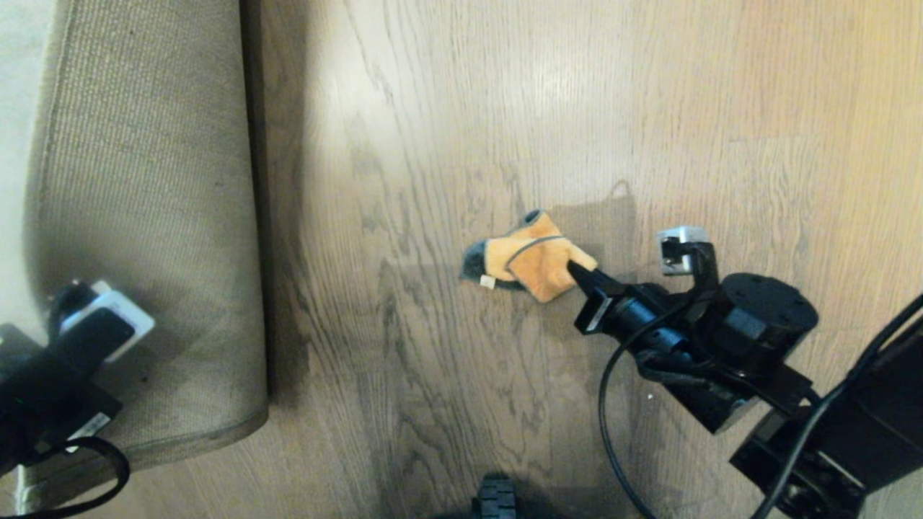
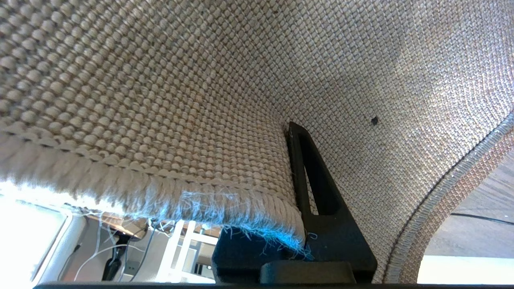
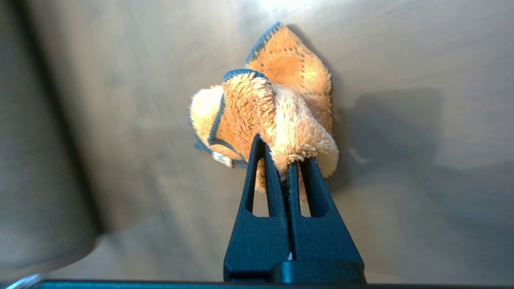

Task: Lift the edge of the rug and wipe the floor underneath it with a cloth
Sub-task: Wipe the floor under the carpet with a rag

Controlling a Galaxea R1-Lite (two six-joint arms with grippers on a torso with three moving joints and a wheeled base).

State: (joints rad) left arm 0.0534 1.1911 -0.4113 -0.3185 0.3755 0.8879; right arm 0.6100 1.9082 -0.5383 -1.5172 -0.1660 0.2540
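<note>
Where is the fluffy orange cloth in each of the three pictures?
Head view: the cloth lies near the middle, on the floor, pinched by the right gripper.
Left wrist view: not in it; only the lifted rug edge held by the left gripper.
Right wrist view: the cloth sits in the centre, clamped in the gripper.
Shared landmark: the wood floor and the rug's tan backing.
</note>
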